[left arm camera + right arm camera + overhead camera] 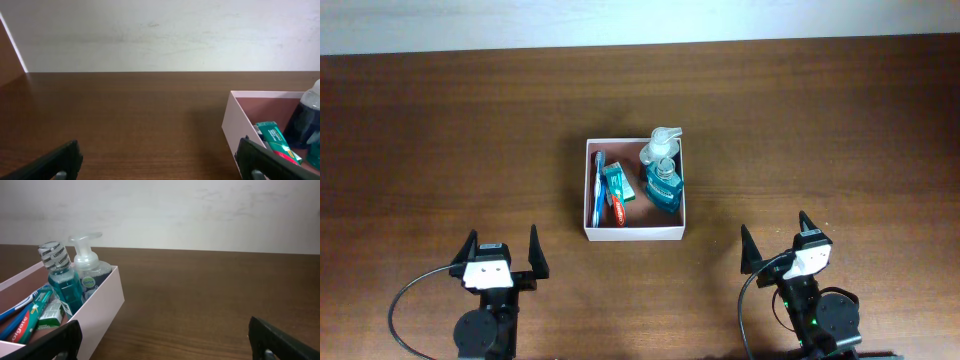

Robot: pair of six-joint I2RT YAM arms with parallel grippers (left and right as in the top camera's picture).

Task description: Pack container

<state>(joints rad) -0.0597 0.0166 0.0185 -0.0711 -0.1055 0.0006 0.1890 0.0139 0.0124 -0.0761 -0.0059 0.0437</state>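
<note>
The container (592, 190), a square white-walled box with a reddish-brown floor, sits at the middle of the table. Inside it stand a clear pump bottle (660, 145) and a teal mouthwash bottle (663, 185), with a green toothpaste box (620, 182) and toothbrushes (599, 185) lying beside them. It also shows in the left wrist view (235, 120) and the right wrist view (100, 305). My left gripper (502, 252) is open and empty, near the front edge, left of the container. My right gripper (778, 240) is open and empty, front right of it.
The dark wooden table (440, 130) runs to a pale wall (640, 20) at the back. A black cable (405, 300) loops beside the left arm's base.
</note>
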